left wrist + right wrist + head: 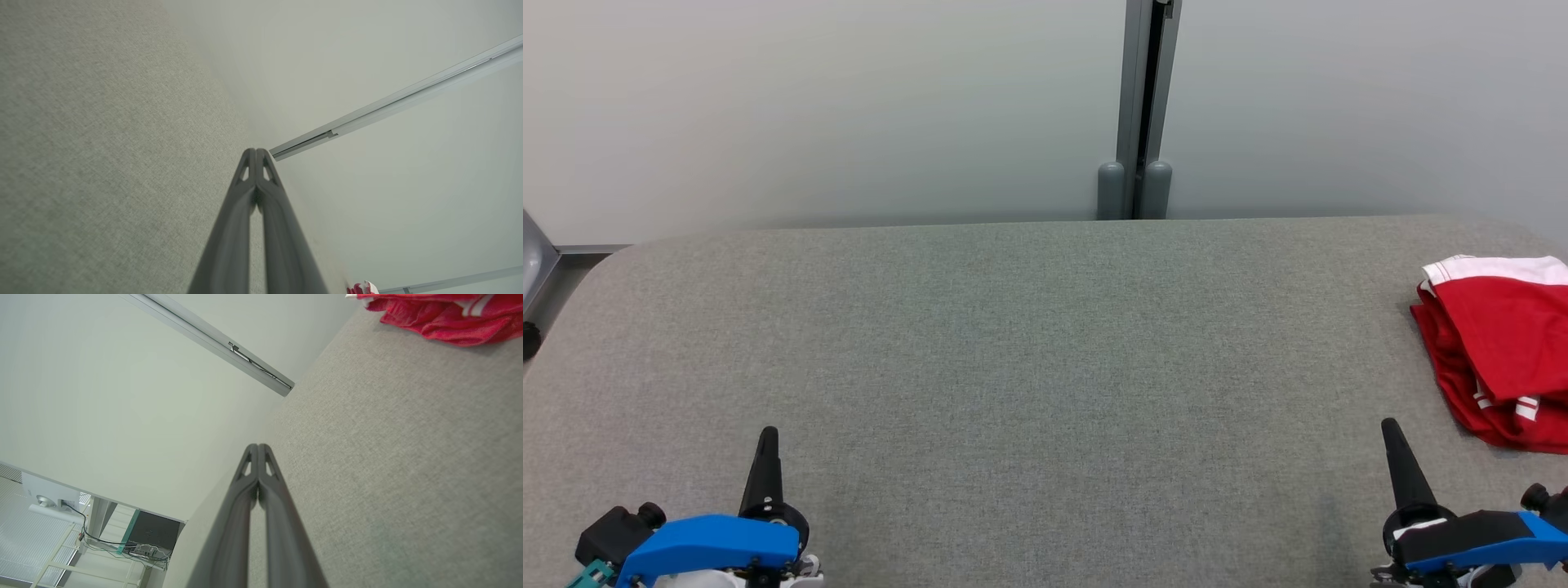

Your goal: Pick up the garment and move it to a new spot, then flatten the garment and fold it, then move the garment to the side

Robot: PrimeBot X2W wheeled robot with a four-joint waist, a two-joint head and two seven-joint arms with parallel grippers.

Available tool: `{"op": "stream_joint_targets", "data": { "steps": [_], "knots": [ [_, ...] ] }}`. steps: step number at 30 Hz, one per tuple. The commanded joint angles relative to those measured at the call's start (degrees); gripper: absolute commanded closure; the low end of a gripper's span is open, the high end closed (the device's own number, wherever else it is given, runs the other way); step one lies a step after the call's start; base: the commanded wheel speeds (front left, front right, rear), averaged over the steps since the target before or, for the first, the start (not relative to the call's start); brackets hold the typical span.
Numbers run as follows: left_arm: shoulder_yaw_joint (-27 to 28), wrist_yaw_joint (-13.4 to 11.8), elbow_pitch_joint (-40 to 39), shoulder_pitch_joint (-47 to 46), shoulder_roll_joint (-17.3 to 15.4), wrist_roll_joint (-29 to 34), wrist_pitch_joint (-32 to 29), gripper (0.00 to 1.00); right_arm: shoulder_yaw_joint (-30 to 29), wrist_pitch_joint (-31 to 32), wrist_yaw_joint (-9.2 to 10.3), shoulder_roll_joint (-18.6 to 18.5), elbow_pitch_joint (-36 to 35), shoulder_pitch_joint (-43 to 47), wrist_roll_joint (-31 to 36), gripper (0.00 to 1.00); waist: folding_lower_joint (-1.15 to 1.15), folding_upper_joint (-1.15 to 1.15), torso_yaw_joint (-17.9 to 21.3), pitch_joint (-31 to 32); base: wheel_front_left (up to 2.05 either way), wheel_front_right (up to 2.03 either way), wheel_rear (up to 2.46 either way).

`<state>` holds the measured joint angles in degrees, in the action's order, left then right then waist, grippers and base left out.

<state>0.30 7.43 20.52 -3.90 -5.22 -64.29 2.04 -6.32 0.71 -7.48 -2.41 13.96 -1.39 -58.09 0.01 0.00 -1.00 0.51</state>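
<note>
At the far right of the grey woven-fabric tabletop [1013, 351] lies the red garment with a white waistband and white-striped hems [1499, 351], folded into a compact, layered stack whose right side is cut off by the edge of the head view. Its long axis runs roughly away from the robot, with the white band at the far end and the striped hems at the near end, leaning slightly to the right. The right pincer [1392, 437] hovers low over the tabletop near the robot, its two dark fingers pressed together to a single point and holding nothing. The garment sits ahead of it and to its right, apart from it, with bare cloth between the tip and the nearest red fold. The left pincer [768, 445] is likewise closed and empty, and is well apart from the garment, across nearly the whole width of the tabletop. The right arm is therefore clearly the nearer one. Any pick-up would probably start with that arm opening its fingers and reaching forward and rightward toward the near hem. The stack looks already folded from this angle.
</note>
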Motion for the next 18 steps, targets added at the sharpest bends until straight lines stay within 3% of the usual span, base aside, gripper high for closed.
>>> {"op": "stream_joint_targets", "data": {
  "steps": [1, 18],
  "knots": [
    [0.57, 0.05, -0.90, -1.53, -0.04, -1.27, -0.36, 1.00, -0.12, 0.31, -0.01, -0.43, -0.53, -1.52, -1.66, 1.00, 0.00, 0.00, 0.02, -0.01, 0.00, 0.00, 0.00],
    [2.40, 0.06, -2.72, -1.88, 0.72, -9.58, -3.03, 1.00, -0.16, 2.10, -0.02, -0.51, -0.36, -2.66, -11.81, 1.00, 0.00, 0.00, 0.26, -0.18, 0.00, 0.00, 0.00]
  ]
}}
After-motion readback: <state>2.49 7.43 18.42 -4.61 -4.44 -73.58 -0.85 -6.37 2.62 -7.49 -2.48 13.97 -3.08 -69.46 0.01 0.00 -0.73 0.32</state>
